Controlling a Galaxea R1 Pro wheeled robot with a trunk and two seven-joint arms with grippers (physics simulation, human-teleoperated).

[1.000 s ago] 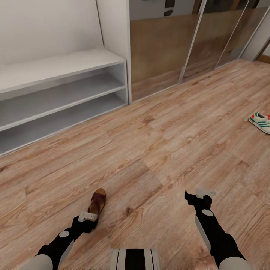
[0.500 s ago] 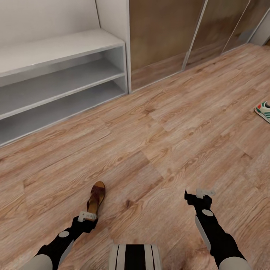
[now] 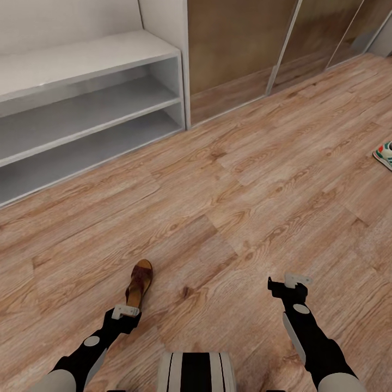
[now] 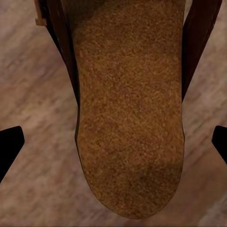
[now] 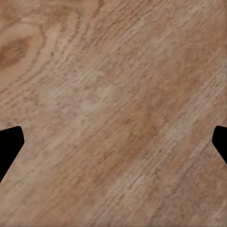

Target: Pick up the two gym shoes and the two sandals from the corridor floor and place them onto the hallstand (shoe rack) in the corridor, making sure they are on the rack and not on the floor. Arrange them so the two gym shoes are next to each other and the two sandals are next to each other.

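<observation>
A dark-brown sandal (image 3: 140, 281) with a tan footbed lies on the corridor floor (image 3: 228, 207) at the near left. My left gripper (image 3: 126, 312) hovers open right at its near end. In the left wrist view the sandal's footbed (image 4: 130, 109) lies between the two spread black fingertips (image 4: 9, 147). My right gripper (image 3: 291, 283) is open over bare floor planks (image 5: 113, 94), nothing between its fingers. A white gym shoe (image 3: 384, 154) with green stripes lies on the floor, cut off by the right edge. The white hallstand (image 3: 81, 57) stands at the back left, its two shelves bare.
Tall glossy wood-look cabinet doors (image 3: 239, 49) with metal frames run along the back right, beside the hallstand's end panel (image 3: 163, 22). Open wood floor stretches between my arms and the hallstand. My base's front (image 3: 196, 373) shows at the bottom middle.
The whole picture has shifted: the camera moved, so the hallstand and doors sit higher and the gym shoe nearer the right edge. The sandal now shows slightly farther ahead of the left gripper.
</observation>
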